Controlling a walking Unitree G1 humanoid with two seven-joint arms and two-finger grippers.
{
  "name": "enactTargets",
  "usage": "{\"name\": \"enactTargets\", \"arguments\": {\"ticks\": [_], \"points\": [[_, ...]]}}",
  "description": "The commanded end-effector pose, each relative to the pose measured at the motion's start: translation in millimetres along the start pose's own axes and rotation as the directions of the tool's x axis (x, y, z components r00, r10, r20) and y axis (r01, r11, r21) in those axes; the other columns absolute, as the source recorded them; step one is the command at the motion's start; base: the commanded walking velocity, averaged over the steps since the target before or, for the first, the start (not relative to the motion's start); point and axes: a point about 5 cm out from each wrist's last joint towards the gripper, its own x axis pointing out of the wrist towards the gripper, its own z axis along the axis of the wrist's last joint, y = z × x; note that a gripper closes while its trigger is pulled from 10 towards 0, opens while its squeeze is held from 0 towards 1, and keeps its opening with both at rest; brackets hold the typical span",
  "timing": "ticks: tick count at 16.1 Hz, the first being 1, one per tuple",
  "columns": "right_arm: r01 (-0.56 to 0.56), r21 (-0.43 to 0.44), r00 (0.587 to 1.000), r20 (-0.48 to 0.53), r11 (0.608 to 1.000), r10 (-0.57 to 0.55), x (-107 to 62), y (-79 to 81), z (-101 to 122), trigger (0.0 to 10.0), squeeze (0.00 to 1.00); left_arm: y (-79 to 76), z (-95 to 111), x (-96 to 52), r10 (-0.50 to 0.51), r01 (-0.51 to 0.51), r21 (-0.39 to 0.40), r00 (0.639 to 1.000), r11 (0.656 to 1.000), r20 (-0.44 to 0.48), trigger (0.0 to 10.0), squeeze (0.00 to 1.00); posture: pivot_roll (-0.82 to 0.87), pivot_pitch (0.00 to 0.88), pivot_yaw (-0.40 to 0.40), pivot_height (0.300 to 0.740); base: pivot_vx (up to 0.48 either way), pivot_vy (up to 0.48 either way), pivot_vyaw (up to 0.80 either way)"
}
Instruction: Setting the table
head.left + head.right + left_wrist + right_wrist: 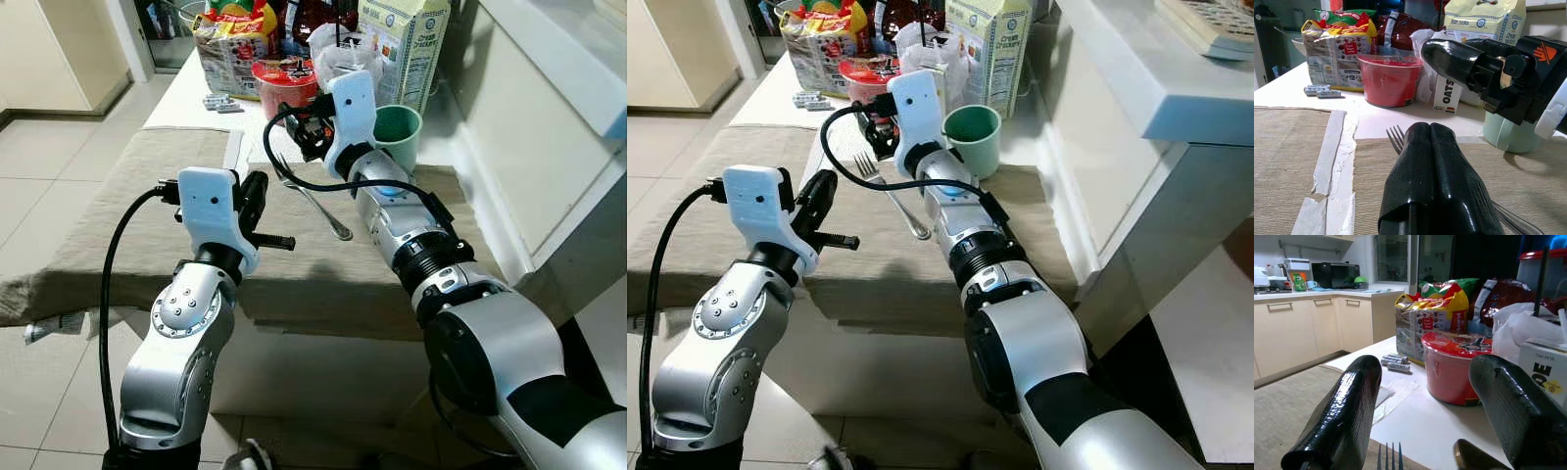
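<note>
A silver fork [315, 204] lies on the tan cloth mat [147, 225], tines toward the back of the table. My right gripper [302, 132] hovers well above the fork's tines [1388, 453], open, with nothing between its fingers. Its wrist is right beside a pale green cup [397, 132] standing at the mat's back edge. My left gripper [255, 196] is shut and empty, held low over the mat to the left of the fork's handle, pointing at the tines [1396, 137]. A red instant-noodle bowl [284, 83] stands behind the fork.
Snack bags [233, 44], a white plastic bag [338, 54] and a cracker carton [404, 44] crowd the back of the table. Small batteries [220, 103] lie on the white tabletop. A white counter [1156, 88] borders the right side; tiled floor [49, 166] lies left.
</note>
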Motion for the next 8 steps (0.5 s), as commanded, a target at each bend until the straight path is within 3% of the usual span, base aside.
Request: {"name": "enactTargets", "arguments": {"ticks": [1, 5, 6, 8], "points": [[0.008, -0.025, 1.0, 0.021, 1.0, -0.008, -1.0, -2.1, 2.4, 10.0, 0.0, 0.7, 3.9, 0.1, 0.008, -0.008, 0.006, 1.0, 1.0, 0.018, 10.0, 0.0, -0.02, 0.052, 0.024, 0.74, 0.0, 0.0, 0.0], [0.037, -0.037, 0.999, -0.004, 0.999, -0.037, -2.5, -6.4, -1.5, 10.0, 0.0, 0.4, 4.2, 0.0, 0.005, -0.005, 0.008, 1.0, 1.0, 0.02, 10.0, 0.0, -0.02, 0.045, 0.027, 0.74, 0.0, 0.0, 0.0], [0.048, -0.039, 0.999, -0.005, 0.998, -0.048, -2.9, -7.8, -1.9, 0.0, 0.0, 0.4, 4.3, 0.0, 0.004, -0.004, 0.008, 1.0, 1.0, 0.02, 10.0, 0.0, -0.02, 0.044, 0.027, 0.74, 0.0, 0.0, 0.0], [0.052, -0.041, 0.999, -0.003, 0.998, -0.053, -3.3, -8.8, -2.1, 0.0, 0.0, 0.5, 4.4, 0.2, 0.002, -0.003, 0.009, 1.0, 1.0, 0.019, 10.0, 0.0, -0.02, 0.042, 0.028, 0.74, 0.0, 0.0, 0.0]]}}
